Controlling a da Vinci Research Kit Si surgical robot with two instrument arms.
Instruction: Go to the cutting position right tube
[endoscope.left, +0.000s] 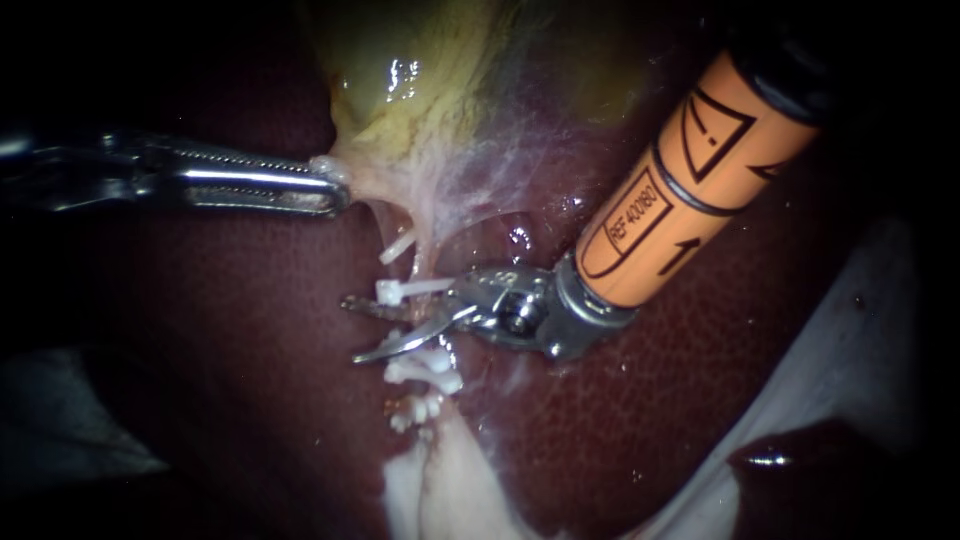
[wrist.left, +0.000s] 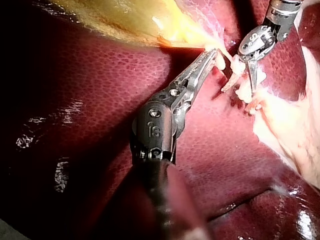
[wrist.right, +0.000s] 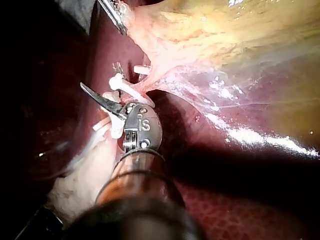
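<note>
Meanwhile left instrument (endoscope.left: 325, 190) grips gallbladder (endoscope.left: 420, 90) edge; right instrument (endoscope.left: 350, 328) gapes between clips (endoscope.left: 395, 292).

A thin, pale tube (endoscope.left: 430, 255) is stretched taut from the gallbladder (endoscope.left: 420, 90) toward the near side, over the dark liver (endoscope.left: 250, 380). White clips (endoscope.left: 400, 291) are set across it, two farther and several nearer.

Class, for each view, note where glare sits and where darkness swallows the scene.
Endoscope view: glare on the gallbladder, the left instrument lost in dark along its shaft. Left wrist view: glints on the wet liver, black away from the jaws. Right wrist view: a bright streak along the gallbladder's edge, deep shadow on the liver beside it.
</note>
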